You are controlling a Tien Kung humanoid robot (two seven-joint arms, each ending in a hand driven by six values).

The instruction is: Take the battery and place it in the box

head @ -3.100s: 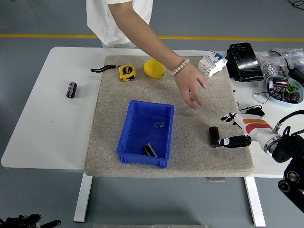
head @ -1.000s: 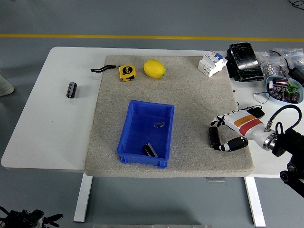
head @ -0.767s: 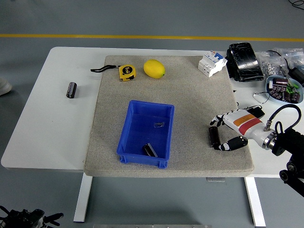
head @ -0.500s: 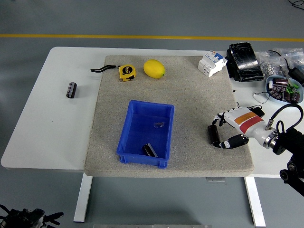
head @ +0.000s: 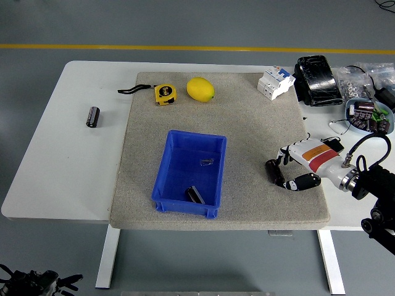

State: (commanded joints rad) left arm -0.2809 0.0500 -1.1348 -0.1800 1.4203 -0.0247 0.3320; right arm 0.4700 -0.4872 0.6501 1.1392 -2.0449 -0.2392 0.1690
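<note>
A black cylindrical battery (head: 273, 172) lies tilted on the grey mat (head: 247, 117), near its right edge. My right hand (head: 285, 170) comes in from the right; its fingers (head: 284, 155) curl over the battery's far end and the thumb presses near its near end, so the hand is closed on it at mat level. The blue box (head: 185, 206) stands open in the mat's middle, left of the hand, with a small black part (head: 195, 194) inside. A second black battery (head: 92, 116) lies on the white table at far left. My left hand is partly in view at the bottom left.
A yellow tape measure (head: 164, 94) and a lemon (head: 200, 89) lie at the mat's far edge. A white breaker (head: 275, 82), a black pack (head: 318, 80) and a bowl of parts (head: 368, 116) sit at the back right. Cables run by my right wrist.
The person's arm has left the table. My right hand has closed in on the battery, which has shifted a little left and tilted.
</note>
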